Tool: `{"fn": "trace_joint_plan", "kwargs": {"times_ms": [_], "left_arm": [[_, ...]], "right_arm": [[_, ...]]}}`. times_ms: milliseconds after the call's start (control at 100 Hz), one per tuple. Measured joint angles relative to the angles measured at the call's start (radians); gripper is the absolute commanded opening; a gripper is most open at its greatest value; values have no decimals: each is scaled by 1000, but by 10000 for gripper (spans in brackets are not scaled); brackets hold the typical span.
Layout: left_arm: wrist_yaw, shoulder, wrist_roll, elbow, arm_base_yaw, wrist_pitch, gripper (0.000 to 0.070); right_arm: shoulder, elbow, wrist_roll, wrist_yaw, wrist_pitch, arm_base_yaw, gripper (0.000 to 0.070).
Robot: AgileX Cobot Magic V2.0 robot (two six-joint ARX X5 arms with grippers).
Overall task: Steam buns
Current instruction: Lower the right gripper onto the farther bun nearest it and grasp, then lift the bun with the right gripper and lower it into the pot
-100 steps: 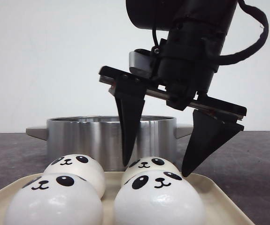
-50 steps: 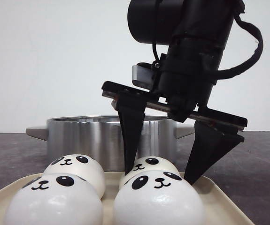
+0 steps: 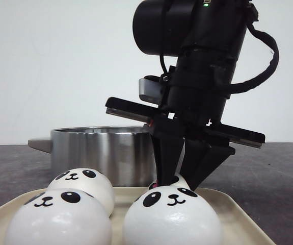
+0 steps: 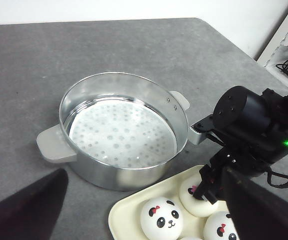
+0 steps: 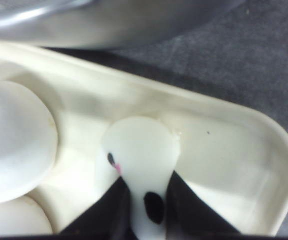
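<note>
Four white panda buns sit on a cream tray (image 3: 238,214). In the front view the front two buns (image 3: 171,217) (image 3: 57,219) are nearest and one back bun (image 3: 82,182) is at the left. My right gripper (image 3: 176,181) is shut on the back right bun (image 3: 180,179), pinching it narrow between its black fingers. The right wrist view shows this squeezed bun (image 5: 141,150) in the gripper (image 5: 149,192), still on the tray (image 5: 224,150). My left gripper (image 4: 145,172) is open and empty, held high over the pot and tray.
A steel pot (image 3: 105,153) with side handles stands just behind the tray. Its white perforated steamer plate (image 4: 121,132) holds nothing. The grey table's edge (image 4: 234,45) runs at the far right, with clutter beyond it.
My right gripper has come down over the back right bun and closed. Its fingers were wide apart on either side of the bun a second ago and now squeeze it.
</note>
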Motion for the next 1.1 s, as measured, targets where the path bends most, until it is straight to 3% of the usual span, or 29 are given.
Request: {"fn": "trace_joint_plan", "kwargs": {"times_ms": [220,470,640,800,1100], "left_arm": [[0,0,0,0,-3,-2,596],[-10,0,2,0,-3,0,596],[-26,0,8,0,-3,5,596],[-26,0,8,0,-3,5,596],[-26,0,8,0,-6,5,596]], "right_arm": [[-53,35,-7,17,-49,11,3],[-207,240,-45,3,-175,75,3],[-208,387,-117,48,-186,71,3],[-130,515,-192,48,-148,-26,3],[185,687,-292,34,-198,-190,3]]}}
